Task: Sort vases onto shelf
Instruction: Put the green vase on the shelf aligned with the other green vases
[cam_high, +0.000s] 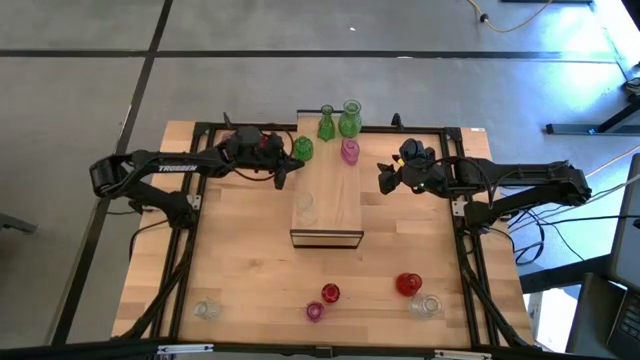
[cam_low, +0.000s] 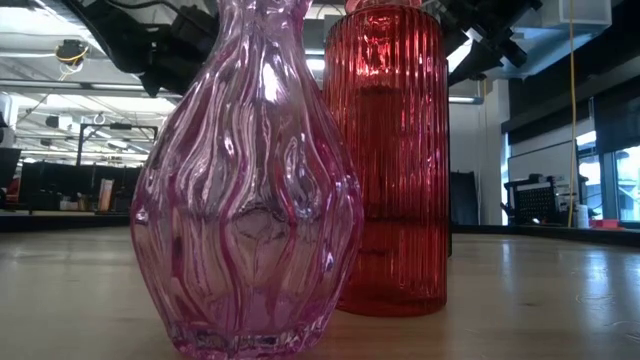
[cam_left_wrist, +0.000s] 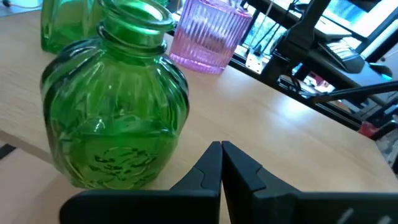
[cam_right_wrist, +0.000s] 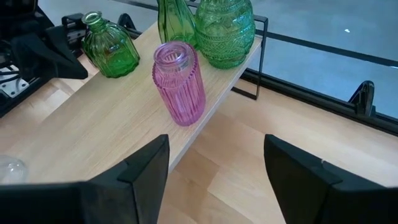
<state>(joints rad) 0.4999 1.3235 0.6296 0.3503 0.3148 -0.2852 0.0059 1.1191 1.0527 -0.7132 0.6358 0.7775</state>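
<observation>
Ribbed, translucent glass vases, three green (cam_high: 303, 149) and one pink cylinder (cam_high: 349, 151), crowd the far end of the long light-wood shelf (cam_high: 327, 205). The left gripper (cam_high: 281, 176), fingers pressed shut and empty, sits beside the squat green one; the right gripper (cam_high: 384, 177) hangs partly open, holding nothing

Left arm (cam_high: 160, 168): white lettering "TROSSEN" along its upper link, seen from above.
Other surfaces: no legible text.
</observation>
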